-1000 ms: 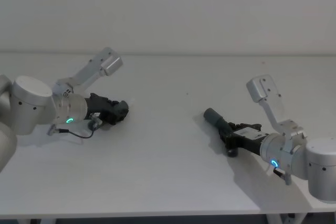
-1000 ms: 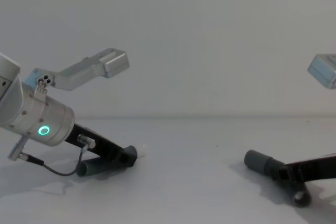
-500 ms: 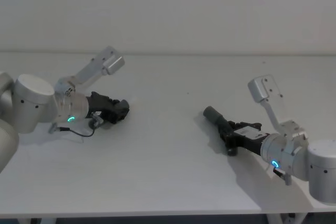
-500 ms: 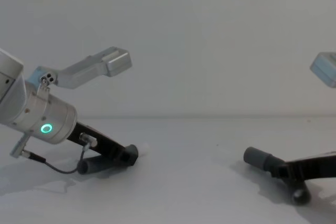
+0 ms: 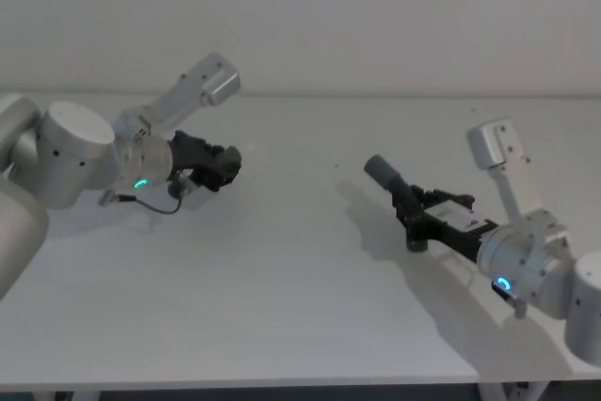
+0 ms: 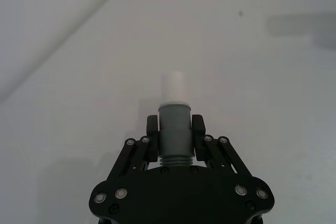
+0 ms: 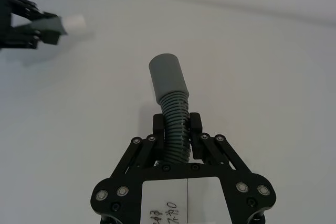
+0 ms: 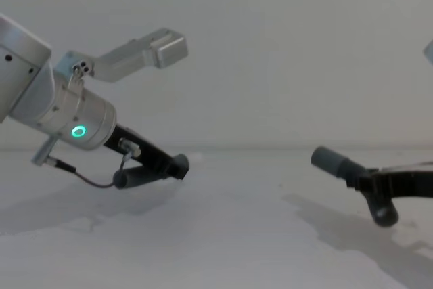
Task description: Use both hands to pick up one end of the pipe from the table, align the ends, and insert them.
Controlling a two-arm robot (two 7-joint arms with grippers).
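Both pipe pieces hang a little above the white table [image 5: 300, 288], far apart. My left gripper [image 5: 222, 164] is shut on the left pipe piece [image 6: 174, 132] at its grey collar, and the whitish tip [image 6: 172, 88] sticks out beyond the fingers. The chest view shows that piece's dark end [image 8: 126, 179] hanging under the left gripper [image 8: 173, 166]. My right gripper [image 7: 177, 129] is shut on the ribbed part of the right pipe piece [image 7: 175, 120], with its grey collar end [image 7: 166, 77] pointing toward the left arm. The right piece [image 5: 392, 187] casts a shadow on the table.
The table's surface [image 8: 223, 241] stretches bare between the two arms, with a plain pale wall behind it. The right wrist view shows the left gripper [image 7: 32, 28] farther off with the whitish tip [image 7: 74, 23] on its piece.
Both arms have risen and carried their pipe pieces up off the table. The right piece's collar now points higher, and shadows have spread under both pieces.
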